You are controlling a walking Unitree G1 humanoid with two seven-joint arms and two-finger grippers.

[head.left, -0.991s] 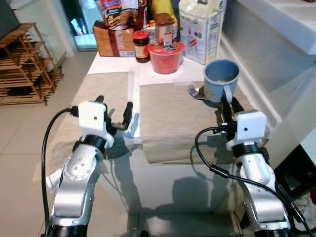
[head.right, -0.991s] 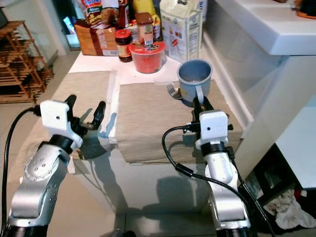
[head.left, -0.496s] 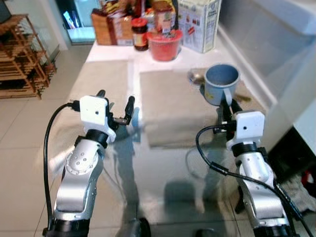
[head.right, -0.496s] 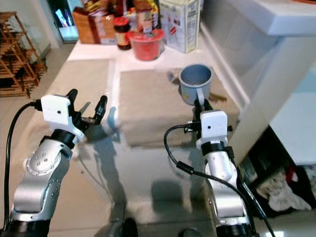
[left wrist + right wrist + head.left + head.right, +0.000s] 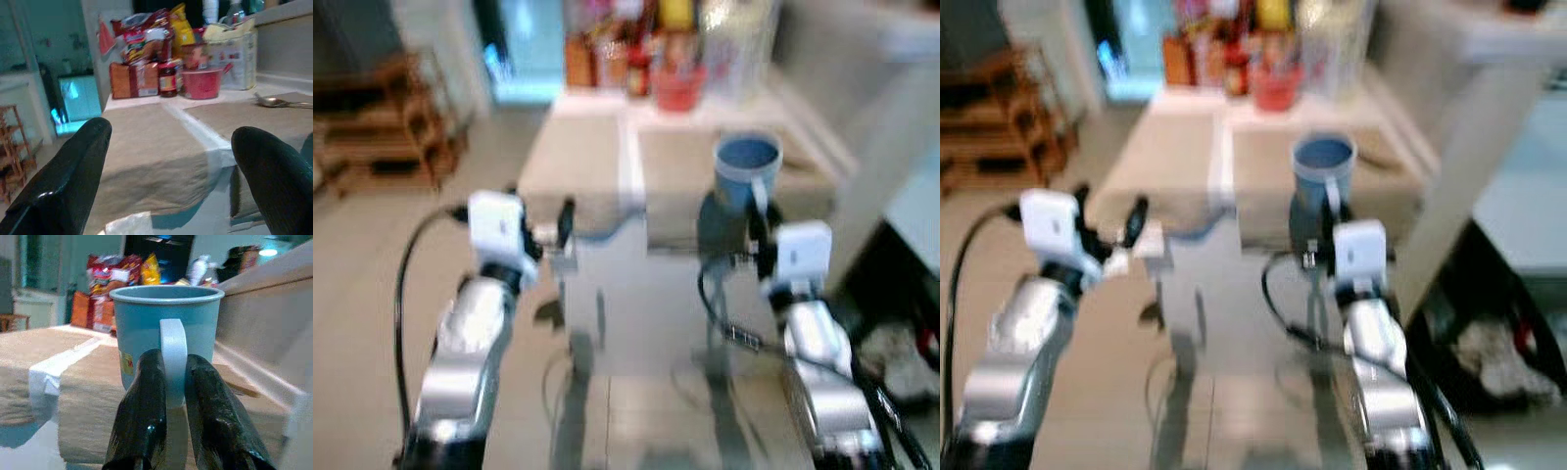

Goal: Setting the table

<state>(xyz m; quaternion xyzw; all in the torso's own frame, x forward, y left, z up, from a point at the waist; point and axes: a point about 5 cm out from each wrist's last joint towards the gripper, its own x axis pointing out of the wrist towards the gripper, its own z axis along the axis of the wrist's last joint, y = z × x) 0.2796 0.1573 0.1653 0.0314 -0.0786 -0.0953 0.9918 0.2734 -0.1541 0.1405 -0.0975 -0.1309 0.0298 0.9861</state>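
A blue mug (image 5: pixel 749 164) is over the near part of the right beige placemat (image 5: pixel 674 162). My right gripper (image 5: pixel 173 382) is shut on its white-edged handle, one black finger (image 5: pixel 142 411) on each side. I cannot tell whether the mug's base touches the mat. My left gripper (image 5: pixel 540 220) is open with nothing in it, level with the table's near edge, facing the left placemat (image 5: pixel 142 142). A spoon (image 5: pixel 276 102) lies on the right placemat farther back. Both eye views are blurred.
Groceries crowd the table's far end: a red bowl (image 5: pixel 203 83), a jar (image 5: pixel 167 78), snack bags (image 5: pixel 146 44) and a carton (image 5: pixel 234 41). A wooden rack (image 5: pixel 396 137) stands on the floor to the left. A white counter (image 5: pixel 1518 59) rises on the right.
The whole view has pulled back from the table and become blurred, so the camera has moved. The mug has stayed in my right gripper, away from the spoon. The left gripper remains open.
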